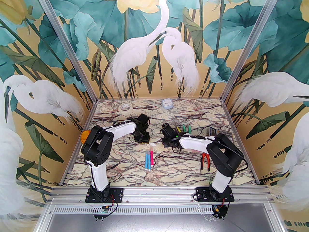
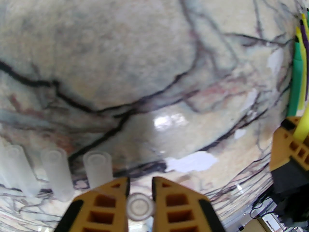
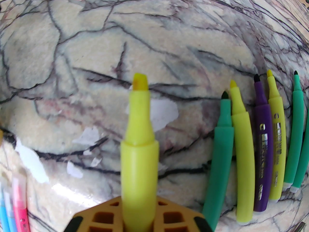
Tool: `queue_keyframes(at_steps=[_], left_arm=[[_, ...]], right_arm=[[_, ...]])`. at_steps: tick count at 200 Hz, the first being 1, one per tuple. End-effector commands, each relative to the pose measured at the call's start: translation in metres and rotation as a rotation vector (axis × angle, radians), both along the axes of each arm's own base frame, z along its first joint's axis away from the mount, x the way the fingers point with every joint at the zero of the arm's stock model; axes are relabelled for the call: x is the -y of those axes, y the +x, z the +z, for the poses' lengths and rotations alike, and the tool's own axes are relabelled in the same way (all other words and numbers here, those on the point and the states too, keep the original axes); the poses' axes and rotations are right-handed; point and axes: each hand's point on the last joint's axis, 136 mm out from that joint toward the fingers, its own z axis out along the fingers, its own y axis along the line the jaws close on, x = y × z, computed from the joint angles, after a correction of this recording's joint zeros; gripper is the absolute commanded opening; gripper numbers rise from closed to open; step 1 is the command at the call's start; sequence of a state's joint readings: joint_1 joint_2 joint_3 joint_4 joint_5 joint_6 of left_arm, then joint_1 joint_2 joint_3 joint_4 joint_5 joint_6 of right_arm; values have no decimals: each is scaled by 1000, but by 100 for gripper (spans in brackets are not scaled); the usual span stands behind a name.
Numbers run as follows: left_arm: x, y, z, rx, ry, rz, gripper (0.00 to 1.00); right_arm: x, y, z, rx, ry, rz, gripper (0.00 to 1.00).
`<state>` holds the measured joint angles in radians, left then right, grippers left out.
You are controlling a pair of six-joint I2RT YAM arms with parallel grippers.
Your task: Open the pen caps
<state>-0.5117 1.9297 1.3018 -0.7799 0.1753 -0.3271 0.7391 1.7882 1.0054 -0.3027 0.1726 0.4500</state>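
**Pulling a cap off a yellow marker**

Near the centre of the marble-patterned table, two blue markers and a pink marker lie side by side, seemingly still capped at their far ends. Farther out, the left gripper is closed across a clear cap. Three loose caps lie on the table just beside it. The right gripper is clamped on the yellow marker, whose chisel tip is bare. Beyond it, to the right, lies a row of open markers in green, yellow and purple. The caps are small, smooth, translucent tubes. They are probably light, thin-walled and slippery, so likely best pinched gently across the mid-wall, with the stiff barrel held near its middle.
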Motion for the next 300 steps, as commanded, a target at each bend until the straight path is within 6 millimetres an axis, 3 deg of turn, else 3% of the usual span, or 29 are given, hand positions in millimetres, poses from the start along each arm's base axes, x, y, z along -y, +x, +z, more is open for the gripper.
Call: queue_keyframes(at_steps=[1,51,91,201,249,275,300], left_arm=[[-4,4,-4,2,56,-13,2],[-8,6,-6,5,88,-6,5],[-16,6,-9,-2,131,-3,10],[-21,10,-4,16,167,-20,35],[-7,14,14,62,77,-27,39],[-6,22,31,140,47,-6,45],[-3,30,48,226,4,9,53]], right_arm=[[9,5,-4,-3,-47,-47,0],[15,6,-8,-7,-76,-60,2],[18,7,-9,-6,-96,-67,13],[27,6,-7,5,-154,-63,27],[25,1,9,32,-146,-39,36],[21,-17,20,60,-149,11,44],[7,-37,29,63,-122,84,46]])
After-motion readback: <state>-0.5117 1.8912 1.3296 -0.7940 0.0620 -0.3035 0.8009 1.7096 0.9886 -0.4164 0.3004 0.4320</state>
